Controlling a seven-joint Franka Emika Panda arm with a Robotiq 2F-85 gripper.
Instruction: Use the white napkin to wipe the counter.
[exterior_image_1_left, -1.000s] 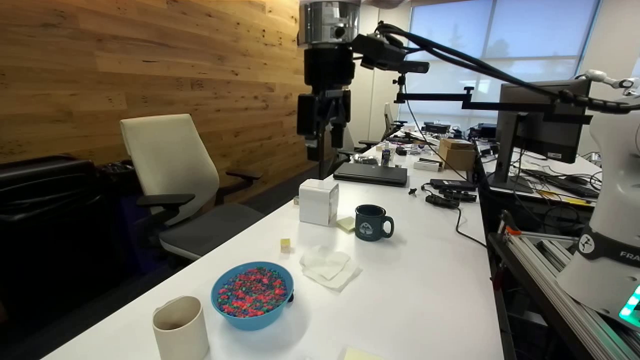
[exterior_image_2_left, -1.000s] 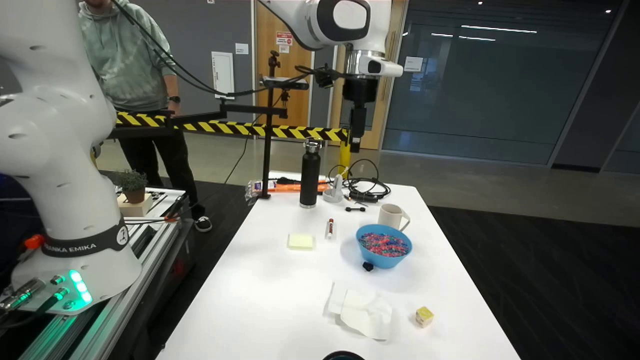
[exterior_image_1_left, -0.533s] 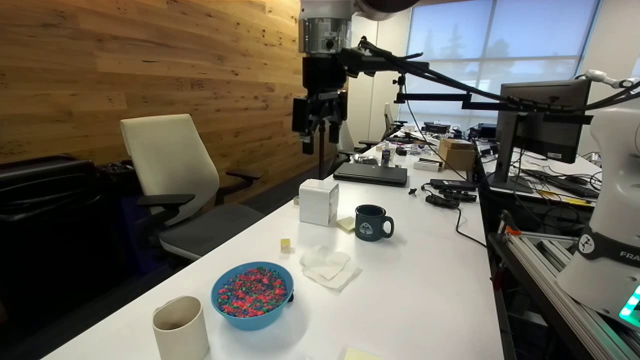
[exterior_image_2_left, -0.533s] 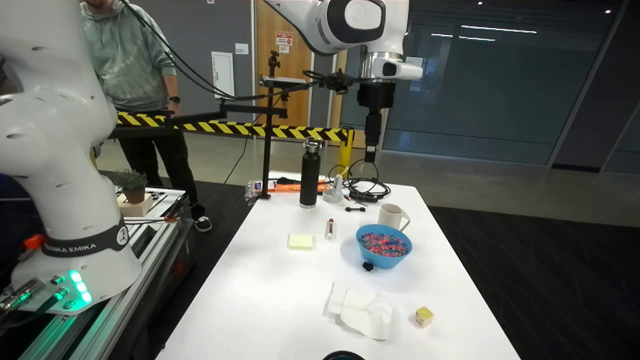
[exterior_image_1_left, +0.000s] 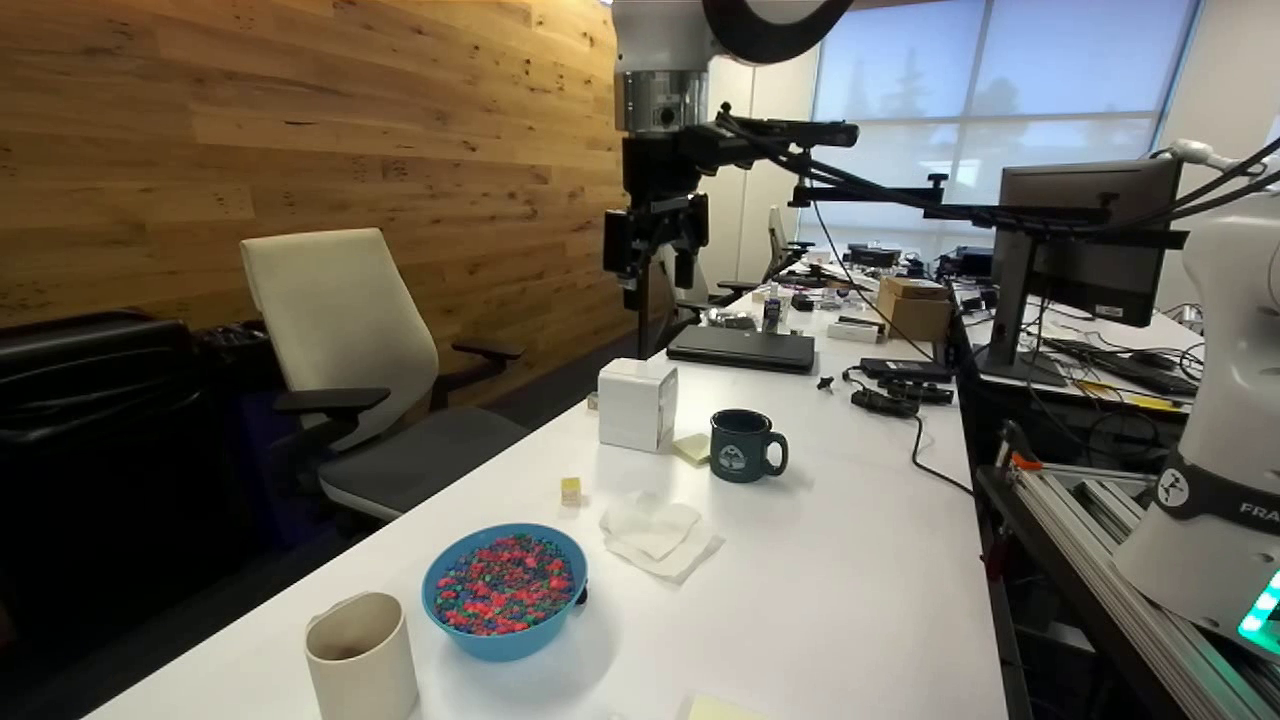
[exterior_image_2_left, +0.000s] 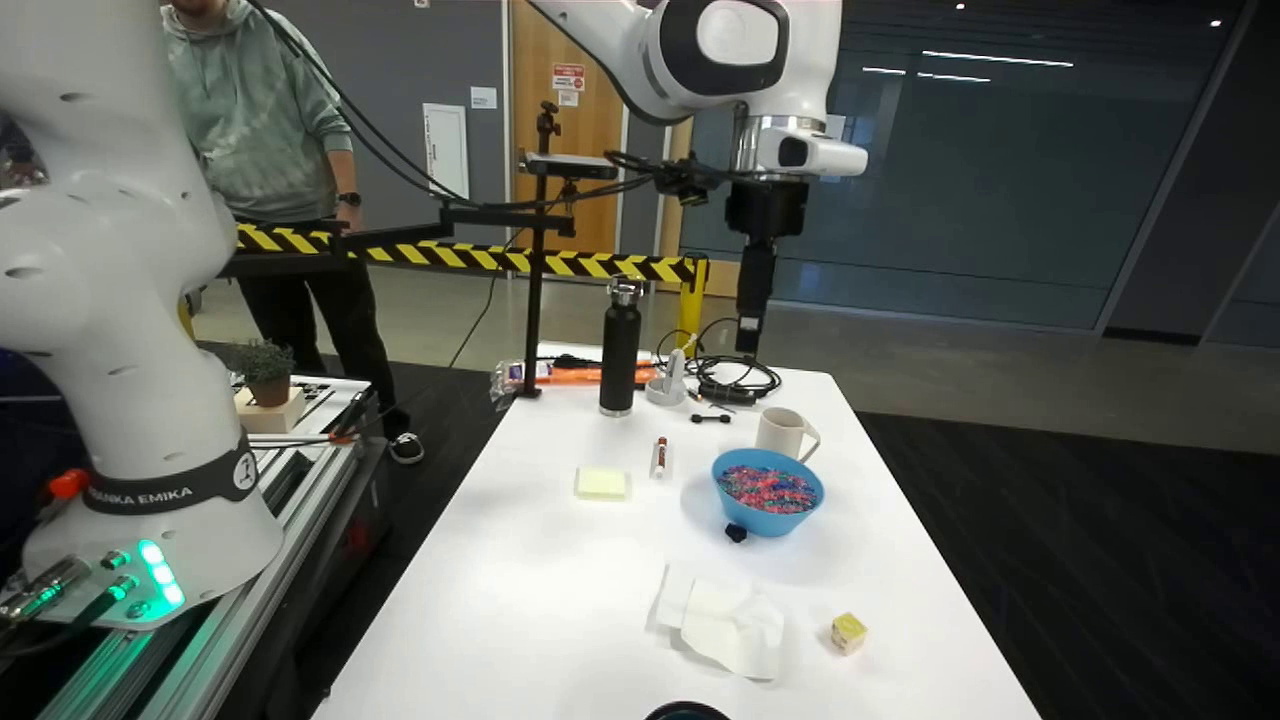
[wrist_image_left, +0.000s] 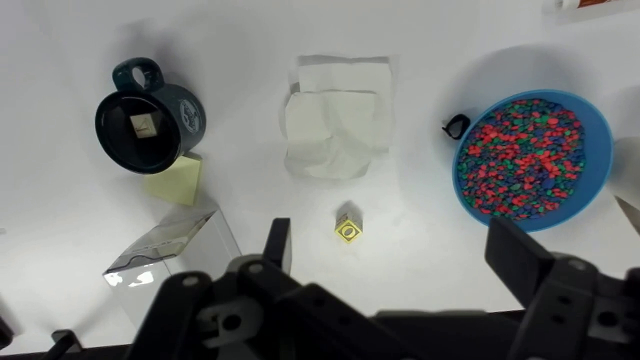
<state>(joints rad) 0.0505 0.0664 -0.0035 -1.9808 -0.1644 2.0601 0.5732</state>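
Observation:
The white napkin (exterior_image_1_left: 660, 540) lies crumpled and layered, its sheets partly overlapping, on the white counter (exterior_image_1_left: 850, 600). It also shows in an exterior view (exterior_image_2_left: 730, 625) and in the wrist view (wrist_image_left: 332, 132), above the gap between the fingers. My gripper (exterior_image_1_left: 658, 288) hangs high above the counter, pointing down and apart from the napkin. It also shows in an exterior view (exterior_image_2_left: 747, 345). In the wrist view my gripper (wrist_image_left: 387, 242) has its fingers wide apart with nothing between them. No part of the napkin is hidden by the gripper.
Around the napkin stand a blue bowl (exterior_image_1_left: 505, 590) of coloured bits, a small yellow-topped cube (wrist_image_left: 348, 229), a dark green mug (exterior_image_1_left: 742, 445) and a clear-and-white box (exterior_image_1_left: 637, 403). A beige mug (exterior_image_2_left: 785, 432), black bottle (exterior_image_2_left: 620, 350) and camera post (exterior_image_2_left: 537, 280) stand farther along.
My arm has travelled along the counter toward the dark mug's end. The gripper stays open. The napkin and the other objects have not moved.

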